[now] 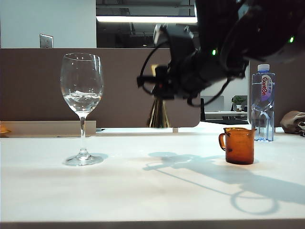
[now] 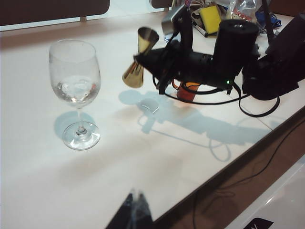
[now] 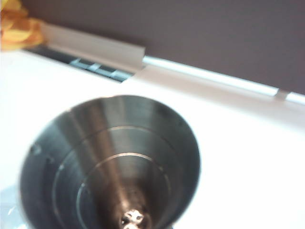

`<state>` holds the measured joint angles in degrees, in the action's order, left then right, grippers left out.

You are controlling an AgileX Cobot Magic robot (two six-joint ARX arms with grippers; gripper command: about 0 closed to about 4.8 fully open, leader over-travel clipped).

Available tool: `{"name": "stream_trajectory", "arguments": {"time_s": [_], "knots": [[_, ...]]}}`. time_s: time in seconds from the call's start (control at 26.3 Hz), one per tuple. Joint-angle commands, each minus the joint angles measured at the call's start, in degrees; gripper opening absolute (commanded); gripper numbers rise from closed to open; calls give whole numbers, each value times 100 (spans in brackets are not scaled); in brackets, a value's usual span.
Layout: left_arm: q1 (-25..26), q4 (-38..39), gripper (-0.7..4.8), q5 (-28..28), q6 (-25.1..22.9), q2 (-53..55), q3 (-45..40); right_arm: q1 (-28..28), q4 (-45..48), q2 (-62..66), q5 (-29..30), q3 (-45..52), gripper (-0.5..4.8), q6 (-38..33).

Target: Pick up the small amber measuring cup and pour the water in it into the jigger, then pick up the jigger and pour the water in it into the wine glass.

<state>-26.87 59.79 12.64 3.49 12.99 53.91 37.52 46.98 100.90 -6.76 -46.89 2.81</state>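
One risk remains: the right gripper [image 2: 151, 59], clenched on the jigger [image 2: 138, 58] in the air between wine glass [image 1: 82, 102] and amber cup [image 1: 238, 145], could clip either; left gripper [image 2: 134, 208] idle, state unclear.

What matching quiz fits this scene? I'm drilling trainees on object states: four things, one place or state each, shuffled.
Things:
1. Jigger
2. Wine glass
3. Amber cup
4. Left tool

Places or states:
A. Standing on the table beside the water bottle
B. Raised above the table, holding nothing
C. Held in the air by the right tool
D. Standing on the table with water in its bowl

Pairs: 1-C, 2-D, 3-A, 4-B
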Motion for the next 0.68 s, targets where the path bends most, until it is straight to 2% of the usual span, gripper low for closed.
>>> {"name": "stream_trajectory", "arguments": {"time_s": [0.04,0.11,0.68], "knots": [[4,-57,-2,15,-7,2,9,20,192,251,164,-11,-1,-179],[4,-57,-2,17,-7,2,9,20,214,391,308,-9,-1,-179],[4,-57,-2,17,-7,2,9,96,-197,527,289,0,0,-173]]}}
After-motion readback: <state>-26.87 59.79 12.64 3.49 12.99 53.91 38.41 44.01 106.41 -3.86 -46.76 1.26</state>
